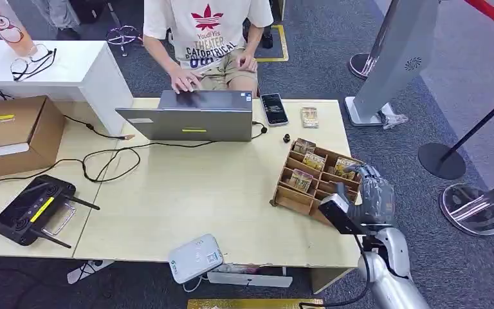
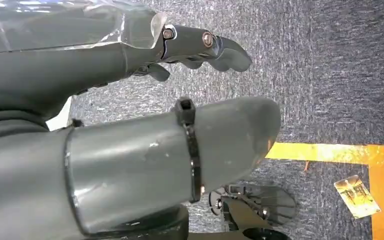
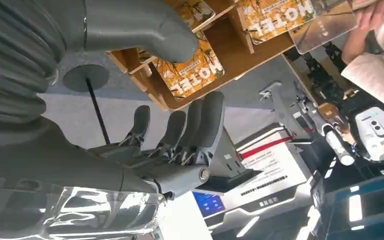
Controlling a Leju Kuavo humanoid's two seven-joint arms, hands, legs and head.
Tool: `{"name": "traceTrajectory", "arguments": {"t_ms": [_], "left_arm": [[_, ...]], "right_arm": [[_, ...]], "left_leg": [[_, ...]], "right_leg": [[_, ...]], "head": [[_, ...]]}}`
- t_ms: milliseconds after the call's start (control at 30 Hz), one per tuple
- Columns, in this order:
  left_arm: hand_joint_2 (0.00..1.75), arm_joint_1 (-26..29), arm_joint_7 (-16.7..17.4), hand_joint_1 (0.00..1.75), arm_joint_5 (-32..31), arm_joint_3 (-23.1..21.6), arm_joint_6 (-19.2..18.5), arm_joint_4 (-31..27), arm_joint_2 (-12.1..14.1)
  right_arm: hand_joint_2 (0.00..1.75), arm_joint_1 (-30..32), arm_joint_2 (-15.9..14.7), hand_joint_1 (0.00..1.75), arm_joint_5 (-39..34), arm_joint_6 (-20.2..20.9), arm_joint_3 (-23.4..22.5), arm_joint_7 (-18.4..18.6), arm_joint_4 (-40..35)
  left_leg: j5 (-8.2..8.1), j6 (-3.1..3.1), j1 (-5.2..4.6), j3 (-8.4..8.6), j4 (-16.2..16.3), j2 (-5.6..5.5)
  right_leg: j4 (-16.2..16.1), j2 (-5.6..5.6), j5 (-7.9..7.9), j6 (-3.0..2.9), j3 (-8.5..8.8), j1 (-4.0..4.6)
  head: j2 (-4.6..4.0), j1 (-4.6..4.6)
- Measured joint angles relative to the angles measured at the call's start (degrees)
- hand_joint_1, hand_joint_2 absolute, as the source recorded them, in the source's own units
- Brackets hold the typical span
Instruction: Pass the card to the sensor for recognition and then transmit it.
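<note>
You will find the cards standing in the compartments of the wooden rack at the right of centre in the head view, on the pale table; one more card lies flat above the rack near the black phone; the white sensor sits at the table's near edge, bottom centre. Your right hand hangs just at the rack's right end, its fingers spread apart and holding nothing, the thumb next to a card marked MOTEL. Your left hand is over grey carpet, fingers apart and empty; a card lies on the floor by yellow tape. A person sits at the laptop, top centre.
</note>
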Motion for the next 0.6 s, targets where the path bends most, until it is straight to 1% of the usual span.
{"name": "traceTrajectory", "arguments": {"t_ms": [333, 400, 500, 600], "left_arm": [[0.00, -0.03, 0.09, 0.00, 0.18, 0.81, -0.02, 0.00, 0.00], [0.00, -0.03, 0.09, 0.00, 0.28, 1.03, 0.00, 0.00, -0.02], [0.00, -0.03, 0.09, 0.00, 0.33, 1.09, 0.02, 0.00, -0.02], [0.00, -0.03, 0.09, 0.00, 0.28, 1.14, 0.02, -0.02, -0.02]], "right_arm": [[1.75, 0.12, 0.22, 0.91, 1.07, 2.21, 1.84, 0.68, -0.72], [1.75, 0.05, 0.33, 0.87, 1.07, 2.21, 2.14, 0.74, -0.65], [1.75, -0.01, 0.39, 0.94, 1.11, 2.73, 2.69, 0.96, -0.50], [1.75, -0.04, 0.46, 0.94, 1.44, 2.88, 2.80, 1.31, -0.28]], "left_leg": [[0.00, 0.00, 0.00, 0.00, 0.00, 0.00], [0.00, 0.00, 0.00, 0.00, 0.00, 0.00], [0.00, 0.00, 0.00, 0.00, 0.00, 0.00], [0.00, 0.00, 0.00, -0.01, 0.00, 0.00]], "right_leg": [[0.00, 0.00, 0.00, 0.00, 0.01, 0.00], [0.00, 0.00, 0.00, 0.00, 0.01, 0.00], [0.00, 0.00, 0.00, 0.00, 0.00, 0.00], [0.00, -0.01, 0.00, 0.00, 0.00, 0.00]], "head": [[0.00, 0.00], [0.00, 0.02], [0.00, 0.00], [0.00, 0.00]]}}
